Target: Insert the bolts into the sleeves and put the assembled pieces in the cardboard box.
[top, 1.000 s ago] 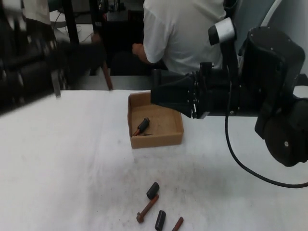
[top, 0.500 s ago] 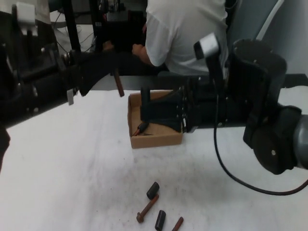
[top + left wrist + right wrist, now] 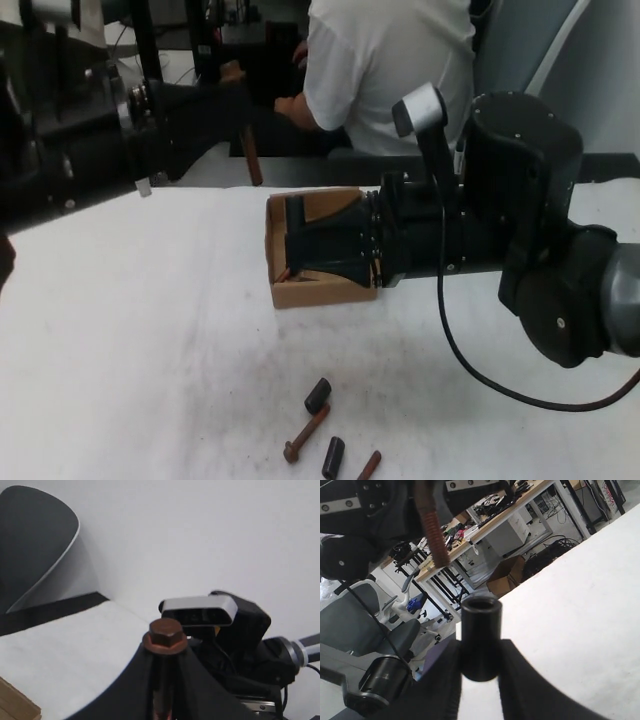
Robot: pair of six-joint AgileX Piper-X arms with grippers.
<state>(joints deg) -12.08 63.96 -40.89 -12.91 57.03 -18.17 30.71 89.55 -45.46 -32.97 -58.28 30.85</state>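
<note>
Right wrist view has the sleeve (image 3: 480,625) pinched in the right gripper (image 3: 480,655), its open mouth turned toward the bolt (image 3: 432,530), which is near but not touching it. The left gripper (image 3: 166,655) clamps that bolt just under its head. Within the last second both arms have closed in: the left swung the bolt inward, and the right edged slightly further inward, still over the cardboard box (image 3: 320,292). Mating looks imminent, with only alignment left. The bolt hangs by the bench's (image 3: 150,330) far edge. Loose sleeves (image 3: 318,395) and loose bolts (image 3: 305,435) lie close together at the near edge, in one small cluster.
</note>
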